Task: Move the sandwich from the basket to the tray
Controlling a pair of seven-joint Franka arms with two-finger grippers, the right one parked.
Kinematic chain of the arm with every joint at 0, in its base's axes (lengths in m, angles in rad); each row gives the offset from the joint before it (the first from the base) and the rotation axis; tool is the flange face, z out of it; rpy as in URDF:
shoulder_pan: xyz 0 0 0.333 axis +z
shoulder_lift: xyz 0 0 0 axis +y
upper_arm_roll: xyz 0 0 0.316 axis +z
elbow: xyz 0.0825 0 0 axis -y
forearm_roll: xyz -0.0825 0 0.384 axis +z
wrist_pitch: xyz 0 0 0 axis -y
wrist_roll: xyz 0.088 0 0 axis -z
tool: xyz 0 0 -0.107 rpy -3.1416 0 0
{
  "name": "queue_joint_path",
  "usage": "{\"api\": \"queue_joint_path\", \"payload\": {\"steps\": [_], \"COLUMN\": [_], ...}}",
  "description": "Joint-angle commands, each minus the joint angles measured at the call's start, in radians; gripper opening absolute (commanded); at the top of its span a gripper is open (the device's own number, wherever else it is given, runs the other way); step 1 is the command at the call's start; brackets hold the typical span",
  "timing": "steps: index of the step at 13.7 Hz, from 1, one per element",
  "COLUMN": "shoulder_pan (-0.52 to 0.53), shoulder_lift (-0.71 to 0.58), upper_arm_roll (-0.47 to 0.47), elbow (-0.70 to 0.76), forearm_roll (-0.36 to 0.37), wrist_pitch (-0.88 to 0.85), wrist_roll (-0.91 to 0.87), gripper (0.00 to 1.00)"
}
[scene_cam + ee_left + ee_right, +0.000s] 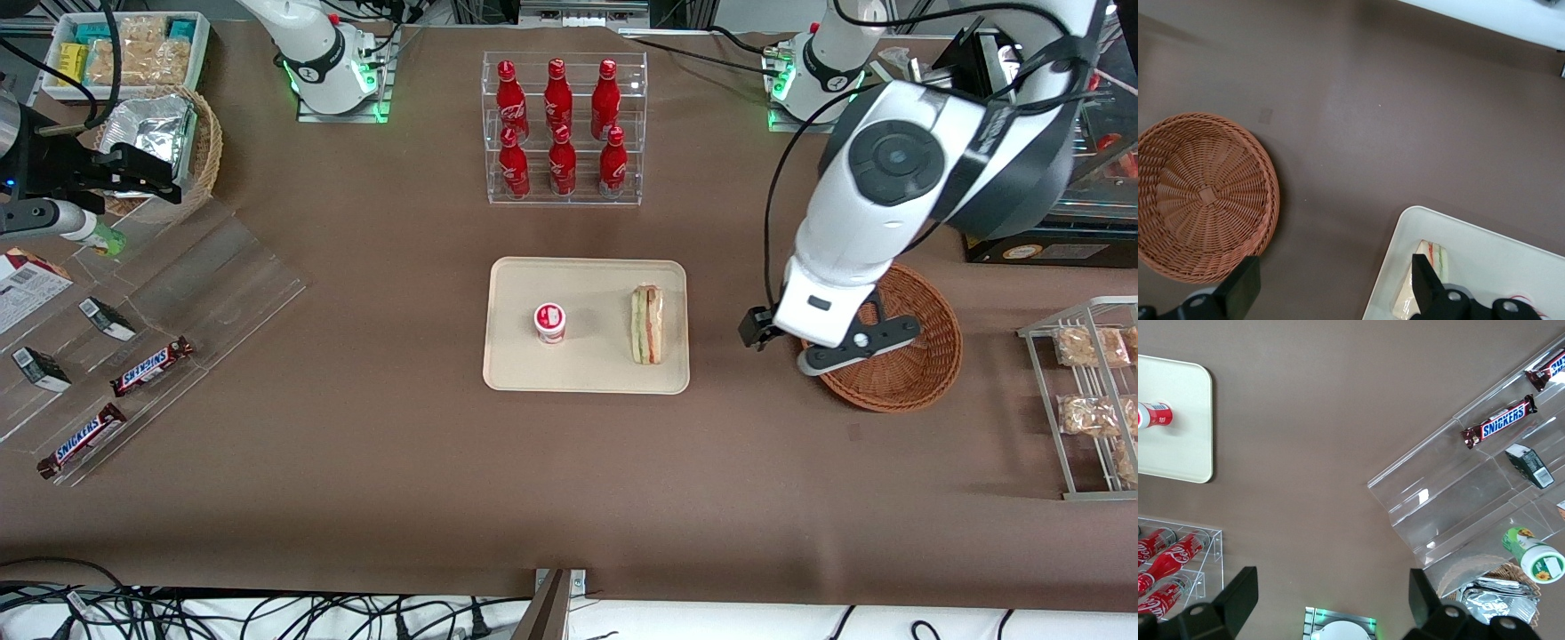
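The wrapped triangular sandwich of white bread with green and pink filling (646, 324) lies flat on the cream rectangular low-rimmed tray (516, 373), its long axis running toward the front camera; the gripper (1331, 283) hangs above bare table between tray and round reddish-brown woven basket (925, 373), fingers spread wide, holding nothing; the basket is empty.

Cream tray (1185, 427) on brown table (1311, 440), small red-and-white cup (1153, 415) standing on it. Red cola bottles (1165, 568) in clear rack (1211, 550). Clear stepped stand (1471, 487) holding Snickers bars (1499, 421) and dark packet (1529, 465). Green-capped bottle (1533, 559) beside foil (1491, 600) in wicker basket (1471, 575)
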Motion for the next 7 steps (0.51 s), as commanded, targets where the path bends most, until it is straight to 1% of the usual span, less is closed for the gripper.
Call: {"api": "queue_joint_path", "payload": {"steps": [1, 2, 4, 6, 7], "shoulder_pan": [0.040, 0.060, 0.080, 0.076, 0.076], "shoulder_lift": [-0.055, -0.067, -0.104, -0.157, -0.174], "upper_arm_roll": [-0.007, -0.006, 0.031, 0.118, 0.153], "elbow": [-0.006, -0.007, -0.013, -0.026, -0.026], "forearm_roll": [-0.049, -0.065, -0.128, -0.209, -0.239], "wrist_pitch": [-0.033, -0.035, -0.038, -0.041, -0.062], "wrist_roll": [-0.004, 0.010, 0.127, 0.227, 0.292], "gripper": [1.00, 1.00, 1.00, 1.00, 1.00]}}
